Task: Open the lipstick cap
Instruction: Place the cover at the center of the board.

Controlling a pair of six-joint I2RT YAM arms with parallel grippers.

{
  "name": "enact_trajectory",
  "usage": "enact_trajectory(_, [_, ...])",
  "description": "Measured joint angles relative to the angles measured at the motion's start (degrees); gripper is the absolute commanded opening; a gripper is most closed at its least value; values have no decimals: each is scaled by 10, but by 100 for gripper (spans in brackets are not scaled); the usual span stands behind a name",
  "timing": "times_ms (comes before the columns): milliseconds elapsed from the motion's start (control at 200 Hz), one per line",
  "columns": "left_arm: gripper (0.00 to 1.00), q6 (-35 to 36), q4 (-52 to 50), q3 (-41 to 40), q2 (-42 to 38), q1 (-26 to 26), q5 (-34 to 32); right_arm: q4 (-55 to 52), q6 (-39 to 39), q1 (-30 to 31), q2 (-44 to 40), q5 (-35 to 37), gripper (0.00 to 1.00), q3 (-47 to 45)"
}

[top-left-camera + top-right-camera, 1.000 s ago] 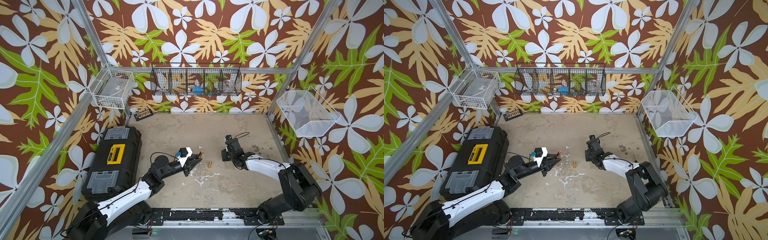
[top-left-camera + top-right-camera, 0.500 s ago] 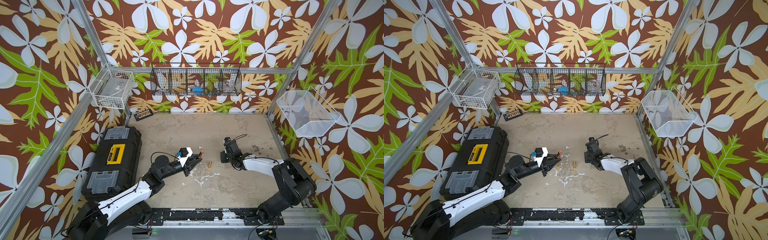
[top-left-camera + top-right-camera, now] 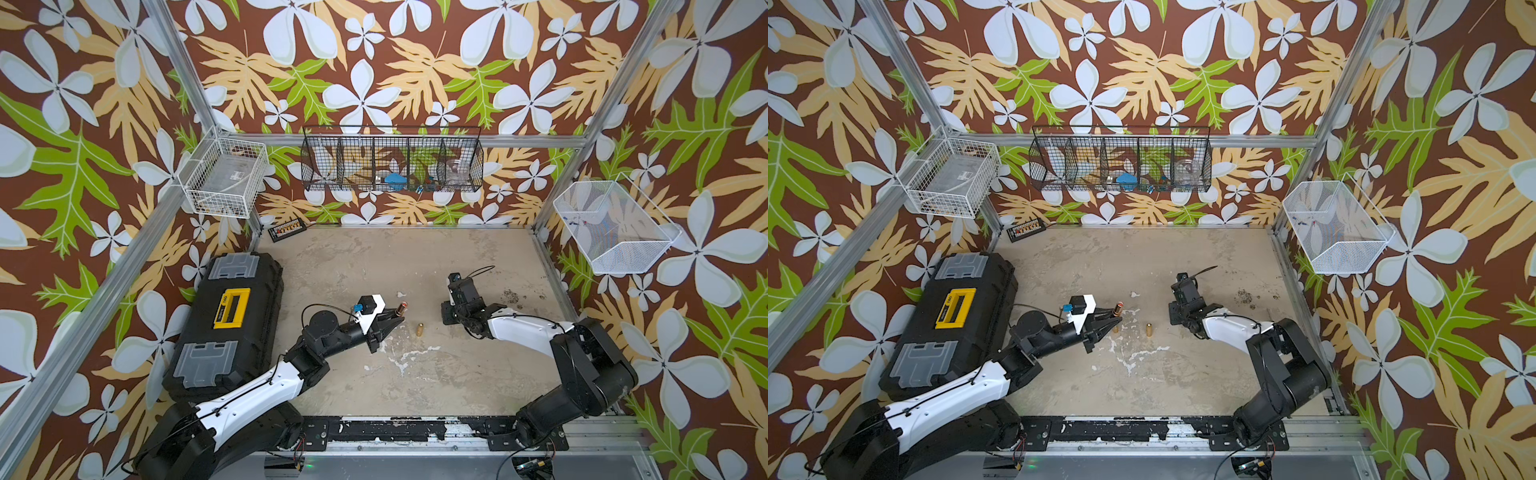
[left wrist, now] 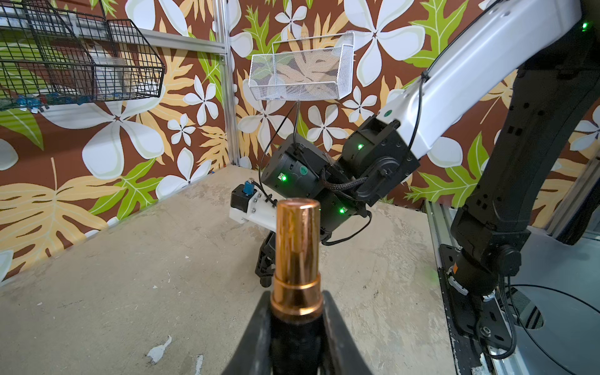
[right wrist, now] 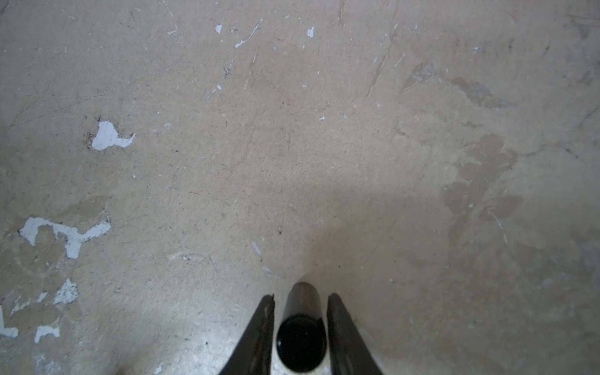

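My left gripper [image 4: 296, 298] is shut on the black base of the lipstick [image 4: 297, 246], whose copper inner tube sticks out past the fingertips. Both top views show this gripper [image 3: 397, 320] left of the table's middle, holding the lipstick [image 3: 401, 308] well above the surface. The black cap [image 5: 302, 324] stands on the table between the fingers [image 5: 264, 324] of my right gripper [image 5: 300, 297], its open end facing the wrist camera. A thin gap shows on each side of it, so the jaws are open. In the top views the right gripper [image 3: 449, 316] points down and hides the cap.
A small gold cylinder [image 3: 419, 329] stands on the table between the two grippers. A black and yellow toolbox [image 3: 228, 324] lies at the left edge. Wire baskets [image 3: 392, 164] hang on the back and side walls. The table [image 3: 415, 374] is worn, with white chips.
The right arm has shifted only slightly, its wrist staying low over the table. The left arm and the lipstick have not moved.
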Motion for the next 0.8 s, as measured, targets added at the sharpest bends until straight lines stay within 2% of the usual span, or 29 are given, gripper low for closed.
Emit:
enact_trajectory(235, [10,0,0,0,0,0,0,-7,-8,0,2,-2,30,5])
enact_trajectory(450, [10,-2,0,-1,-3,0,0,-53,-8,0,-27,-12,43,37])
enact_trajectory(520, [10,-2,1,-3,-4,0,0,-67,-8,0,-63,-17,50,47])
enact_trajectory(801, [10,-14,19,-9,1,0,-2,-66,-8,0,-268,-103,55,48])
